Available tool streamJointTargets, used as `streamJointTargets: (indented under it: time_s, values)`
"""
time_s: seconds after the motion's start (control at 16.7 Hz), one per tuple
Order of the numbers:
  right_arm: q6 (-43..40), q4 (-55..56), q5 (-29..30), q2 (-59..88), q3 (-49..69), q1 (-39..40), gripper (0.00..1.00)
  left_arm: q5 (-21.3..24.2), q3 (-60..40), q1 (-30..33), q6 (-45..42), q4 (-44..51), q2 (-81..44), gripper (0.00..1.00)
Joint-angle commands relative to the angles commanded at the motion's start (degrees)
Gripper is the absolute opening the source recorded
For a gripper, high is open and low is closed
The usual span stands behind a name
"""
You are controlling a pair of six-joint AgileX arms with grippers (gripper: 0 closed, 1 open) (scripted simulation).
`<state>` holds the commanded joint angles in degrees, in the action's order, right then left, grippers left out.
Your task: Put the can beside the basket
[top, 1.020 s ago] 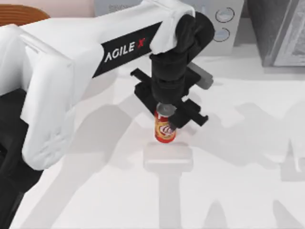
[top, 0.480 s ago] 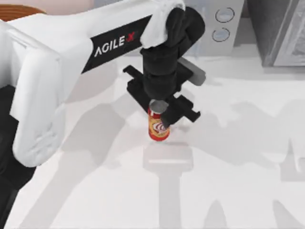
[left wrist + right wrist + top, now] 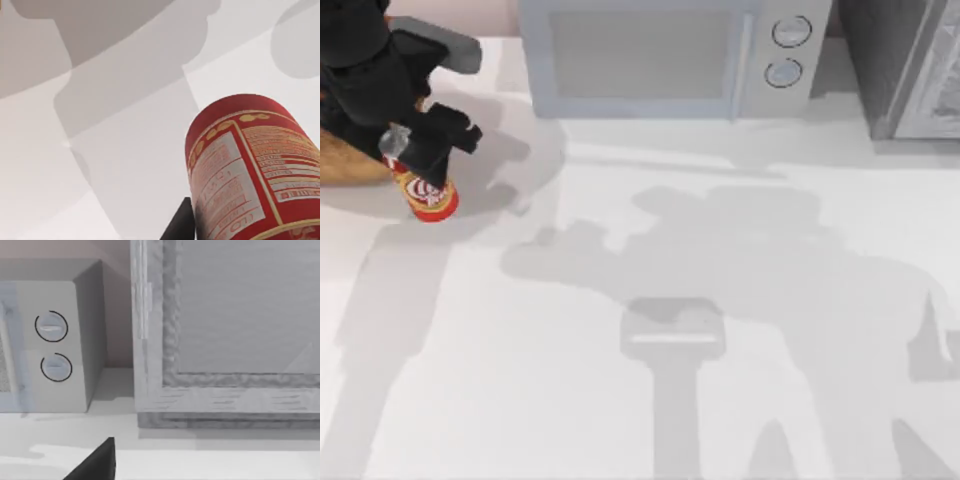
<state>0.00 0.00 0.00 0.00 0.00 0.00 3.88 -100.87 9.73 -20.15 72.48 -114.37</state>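
Note:
The red and orange-gold can (image 3: 430,194) stands upright at the table's far left, right next to the tan wicker basket (image 3: 342,163), of which a slice of outer wall shows at the picture's edge. My left gripper (image 3: 413,160) comes down from above and is shut on the can's upper part. I cannot tell whether the can's base touches the table. In the left wrist view the can (image 3: 250,170) looms close, with one black finger (image 3: 181,226) against its side. A dark part of my right gripper (image 3: 95,464) shows in the right wrist view.
A microwave (image 3: 660,55) stands at the back middle of the table, with a grey cabinet (image 3: 910,65) at the back right. The white tabletop (image 3: 720,350) stretches open across the middle, front and right.
My left arm has swung from the table's middle to the far left, carrying the can with it to the basket's side. The arm's white body has left the top view.

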Motion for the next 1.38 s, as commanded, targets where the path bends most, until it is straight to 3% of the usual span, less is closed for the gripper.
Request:
streamJointTargets:
  time_s: [0.24, 0.42, 0.9, 1.38]
  values:
    - [0.0, 0.0, 0.0, 0.0, 0.0, 0.0, 1.0, -1.7, 10.8, -15.4, 1.1, -5.4, 5.8, 0.0]
    - [0.0, 0.0, 0.0, 0.0, 0.0, 0.0, 1.0, -3.6, 17.6, -21.6, 3.4, -10.0, 5.3, 0.0]
    - [0.0, 0.0, 0.0, 0.0, 0.0, 0.0, 1.0, -4.2, 20.0, -23.2, 4.8, -12.1, 4.0, 0.0]
    - [0.0, 0.0, 0.0, 0.0, 0.0, 0.0, 1.0, -3.7, 19.9, -30.7, 1.0, -14.5, 4.4, 0.0]
